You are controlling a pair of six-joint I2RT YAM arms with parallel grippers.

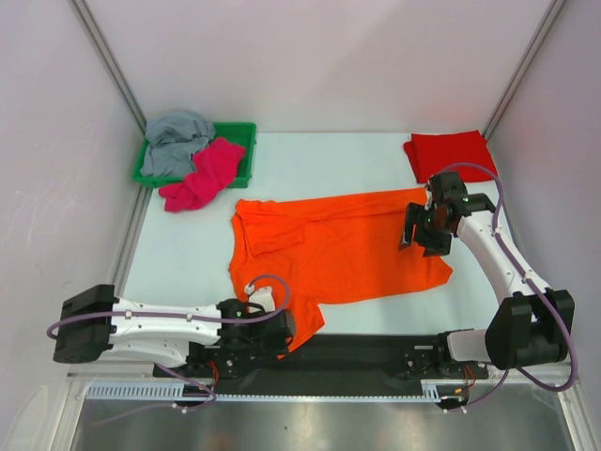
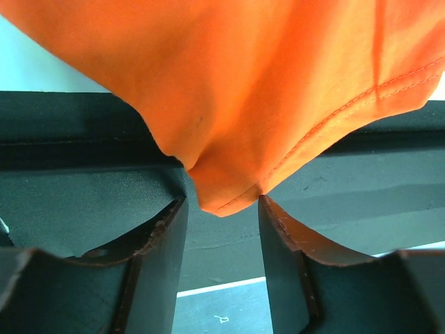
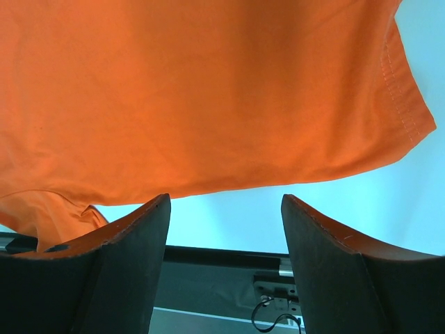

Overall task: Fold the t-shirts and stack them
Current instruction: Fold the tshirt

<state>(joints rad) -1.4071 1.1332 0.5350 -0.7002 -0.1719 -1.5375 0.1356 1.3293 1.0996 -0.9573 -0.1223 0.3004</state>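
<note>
Left gripper (image 2: 222,203): dark curved jaws apart, a stitched hem corner of the orange t-shirt (image 1: 338,249) between their tips. Right gripper (image 3: 226,202): jaws apart above the same smooth, lightly creased cloth, spread mid-bench (image 1: 319,164). Red t-shirt (image 1: 449,152): folded, far right. Pink t-shirt (image 1: 202,174) and grey t-shirt (image 1: 177,141): crumpled in the green plastic tray (image 1: 242,132).
</note>
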